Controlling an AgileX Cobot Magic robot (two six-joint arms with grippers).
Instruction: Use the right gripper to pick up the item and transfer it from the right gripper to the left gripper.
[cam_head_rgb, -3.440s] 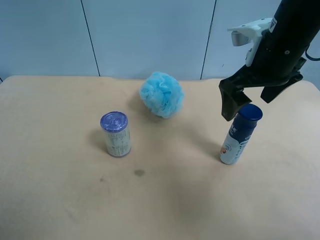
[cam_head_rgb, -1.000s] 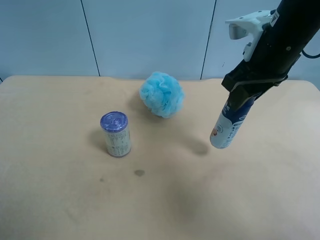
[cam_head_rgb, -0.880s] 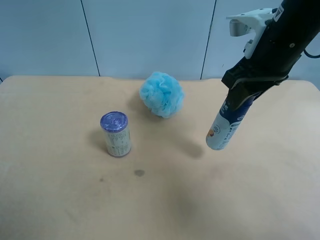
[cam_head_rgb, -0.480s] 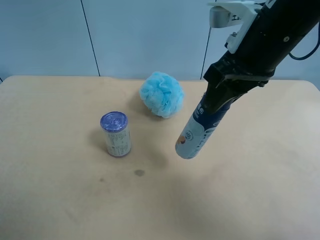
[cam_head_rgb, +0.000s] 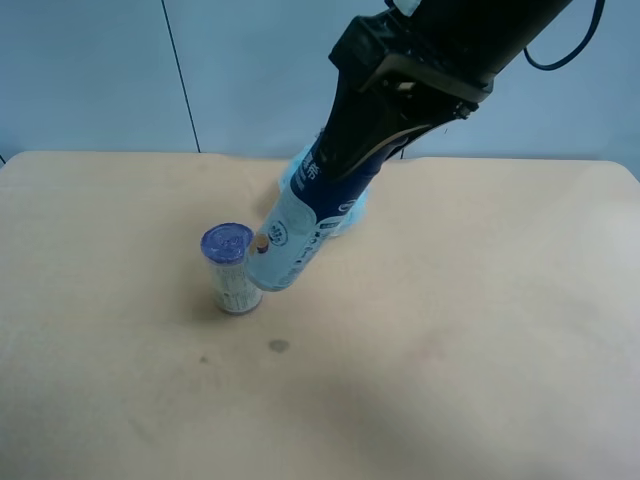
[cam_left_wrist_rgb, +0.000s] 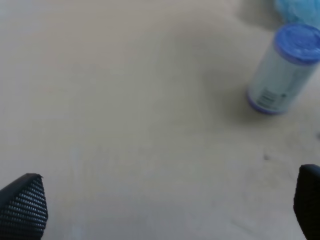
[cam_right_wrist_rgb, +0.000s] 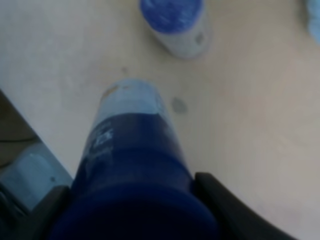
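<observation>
1. the right gripper (cam_head_rgb: 345, 165) has swung well across the table in the last half second. it was out over the open middle, and now it hangs above the near side of the fluffy blue bath puff (cam_head_rgb: 354, 206).
2. its black fingers are clamped on the dark blue upper part of the slim bottle (cam_head_rgb: 298, 218). the right wrist view shows one finger on each side of the body.
3. the bottle is up in the air, tilted, with its pale base lowest. from the high camera the base looks to be right against the purple-lidded can (cam_head_rgb: 231, 268). the wrist view shows table between them, so i'd judge it clear of the can.
4. a few seconds back the bottle stood on the table under spread fingers, so the pick-up is done and this is the carry toward the hand-over.
5. the left gripper (cam_left_wrist_rgb: 167, 205) is spread wide, with only its two tips showing at the edges of its own camera's picture, nothing between them. it looks over bare table with the can well off. i can't see it from the high camera, so the meeting is not close yet.
6. the table (cam_head_rgb: 500, 350) is pale, wood-coloured and matt, with a small dark spot (cam_head_rgb: 279, 346) near the can. behind it are plain blue-grey wall panels (cam_head_rgb: 250, 70) with thin dark seams.
</observation>
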